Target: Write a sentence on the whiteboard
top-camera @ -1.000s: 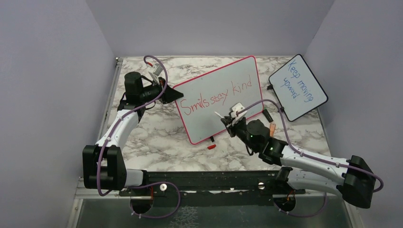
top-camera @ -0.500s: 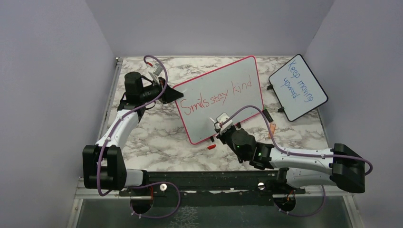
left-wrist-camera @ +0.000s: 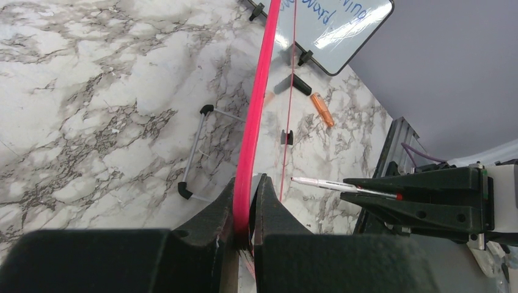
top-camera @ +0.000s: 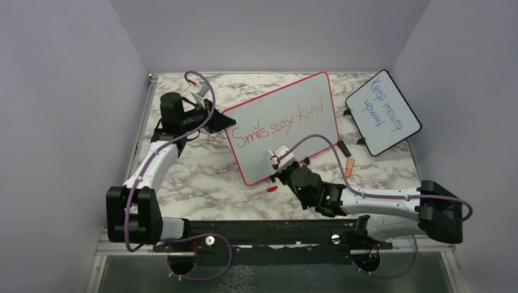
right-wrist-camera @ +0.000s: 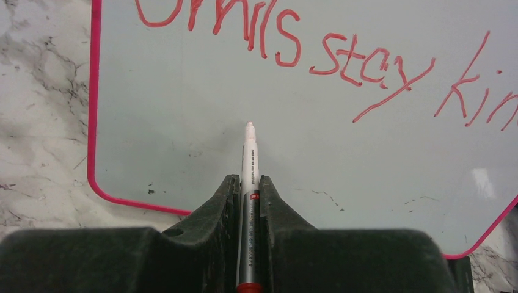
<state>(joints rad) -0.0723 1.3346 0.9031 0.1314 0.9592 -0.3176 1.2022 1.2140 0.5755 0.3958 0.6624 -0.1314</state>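
While the left claw (left-wrist-camera: 245, 186) pinches the glossy pink frame of the whiteboard (top-camera: 262, 155) at its left edge, black fingers closed flat on either side of the rim, the board stands tilted up near the middle of the marbled grey-and-white worktop (top-camera: 195, 165). Red handwriting runs across the smooth white face: the sentence (top-camera: 278, 125) reads "Smils stay kind" in loose, slanting strokes. Down below those words, the right claw (right-wrist-camera: 248, 183) is clamped on a slim silver-grey marker (right-wrist-camera: 248, 155), its pale tip aimed at a bare patch near the board's rounded lower left corner. Whether the tip touches the surface, I can't tell. The right wrist view cuts off the first letter and the end of "kind". Off to the right, close by, a smaller black-framed board (top-camera: 383, 113) carries blue writing. A small red piece (top-camera: 272, 188) lies on the worktop just beside the whiteboard's near edge, too small to identify.
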